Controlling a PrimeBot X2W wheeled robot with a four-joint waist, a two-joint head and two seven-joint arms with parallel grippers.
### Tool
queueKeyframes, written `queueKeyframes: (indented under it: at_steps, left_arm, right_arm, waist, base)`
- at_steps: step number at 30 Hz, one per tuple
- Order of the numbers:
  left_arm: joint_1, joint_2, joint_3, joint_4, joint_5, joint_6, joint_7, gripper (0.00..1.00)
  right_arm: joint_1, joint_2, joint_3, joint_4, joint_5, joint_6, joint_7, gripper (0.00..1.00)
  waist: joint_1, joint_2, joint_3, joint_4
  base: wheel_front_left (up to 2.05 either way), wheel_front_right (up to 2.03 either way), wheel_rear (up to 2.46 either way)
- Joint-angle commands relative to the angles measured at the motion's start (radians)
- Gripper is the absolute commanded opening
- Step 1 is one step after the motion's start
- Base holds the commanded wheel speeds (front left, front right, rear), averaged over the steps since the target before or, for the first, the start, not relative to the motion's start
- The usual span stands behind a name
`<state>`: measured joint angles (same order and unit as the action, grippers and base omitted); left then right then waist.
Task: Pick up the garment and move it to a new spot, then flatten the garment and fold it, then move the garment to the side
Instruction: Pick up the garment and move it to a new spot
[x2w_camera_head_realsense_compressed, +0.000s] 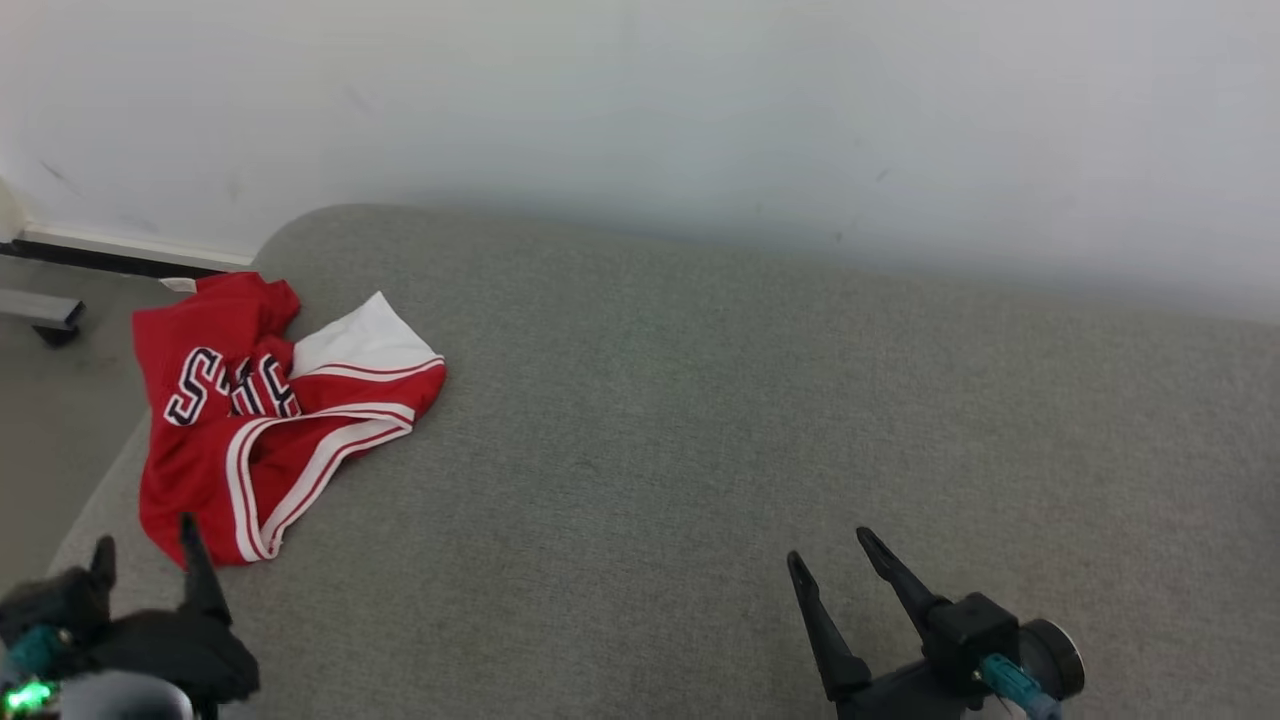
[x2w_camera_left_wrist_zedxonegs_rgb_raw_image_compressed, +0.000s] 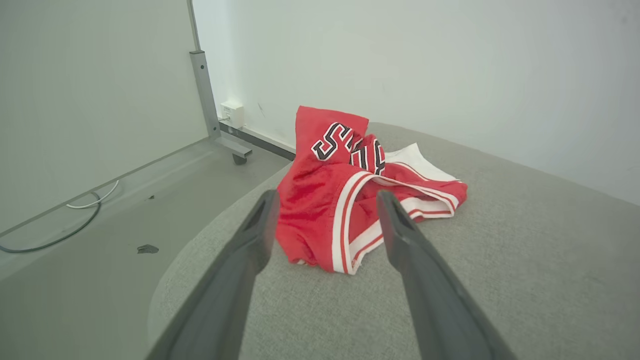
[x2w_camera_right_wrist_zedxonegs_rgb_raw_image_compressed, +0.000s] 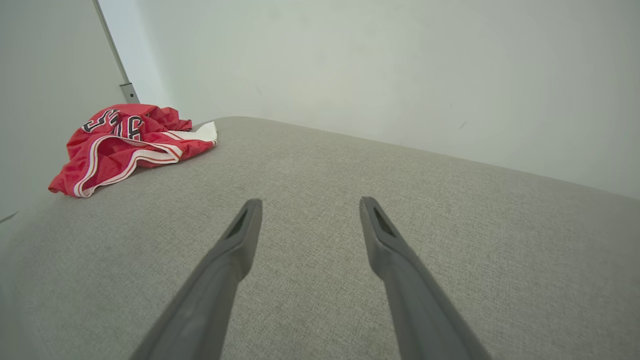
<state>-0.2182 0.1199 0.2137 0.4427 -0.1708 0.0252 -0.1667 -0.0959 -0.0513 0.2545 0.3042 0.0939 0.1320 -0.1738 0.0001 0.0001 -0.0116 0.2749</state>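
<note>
The garment (x2w_camera_head_realsense_compressed: 255, 410) is a red jersey with white stripes and dark letters, crumpled at the left end of the grey cushioned surface (x2w_camera_head_realsense_compressed: 700, 420). My left gripper (x2w_camera_head_realsense_compressed: 145, 545) is open at the lower left, its tips just short of the garment's near hem. In the left wrist view the garment (x2w_camera_left_wrist_zedxonegs_rgb_raw_image_compressed: 345, 195) lies ahead between the open fingers (x2w_camera_left_wrist_zedxonegs_rgb_raw_image_compressed: 255, 235) of the left gripper (x2w_camera_left_wrist_zedxonegs_rgb_raw_image_compressed: 327, 200). My right gripper (x2w_camera_head_realsense_compressed: 830, 560) is open over bare fabric at the lower right, far from the garment (x2w_camera_right_wrist_zedxonegs_rgb_raw_image_compressed: 125, 145). In the right wrist view the right gripper (x2w_camera_right_wrist_zedxonegs_rgb_raw_image_compressed: 307, 205) holds nothing.
A pale wall (x2w_camera_head_realsense_compressed: 700, 120) rises behind the surface. To the left the surface's rounded edge drops to a grey floor (x2w_camera_left_wrist_zedxonegs_rgb_raw_image_compressed: 90, 240) with a metal frame leg on a caster (x2w_camera_left_wrist_zedxonegs_rgb_raw_image_compressed: 220, 135), a cable (x2w_camera_left_wrist_zedxonegs_rgb_raw_image_compressed: 60, 225) and a wall socket (x2w_camera_left_wrist_zedxonegs_rgb_raw_image_compressed: 232, 114).
</note>
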Motion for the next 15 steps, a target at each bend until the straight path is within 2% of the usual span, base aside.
queueKeyframes:
  at_steps: [1, 9, 15]
  left_arm:
    - [-0.042, 0.014, 0.013, 0.019, -0.011, 0.006, 0.013, 1.00]
    - [-0.274, 0.127, 0.094, 0.184, -0.092, 0.020, 0.113, 1.00]
    - [-0.403, 0.200, 0.115, 0.269, -0.128, 0.024, 0.243, 1.00]
  right_arm:
    - [-0.017, -0.008, 0.010, -0.016, -0.015, -0.003, 0.009, 1.00]
    - [-0.076, -0.075, 0.075, -0.141, -0.020, -0.003, 0.075, 1.00]
    - [-0.075, -0.117, 0.073, -0.265, -0.027, -0.003, 0.121, 1.00]
  waist:
    - [-0.0001, -0.0001, 0.084, -0.075]
    - [-0.0001, -0.0001, 0.254, -0.189]
    - [-0.0001, -0.0001, 0.380, -0.218]
  base:
    - [0.00, 0.00, 0.00]
    - [0.00, 0.00, 0.00]
    - [0.00, 0.00, 0.00]
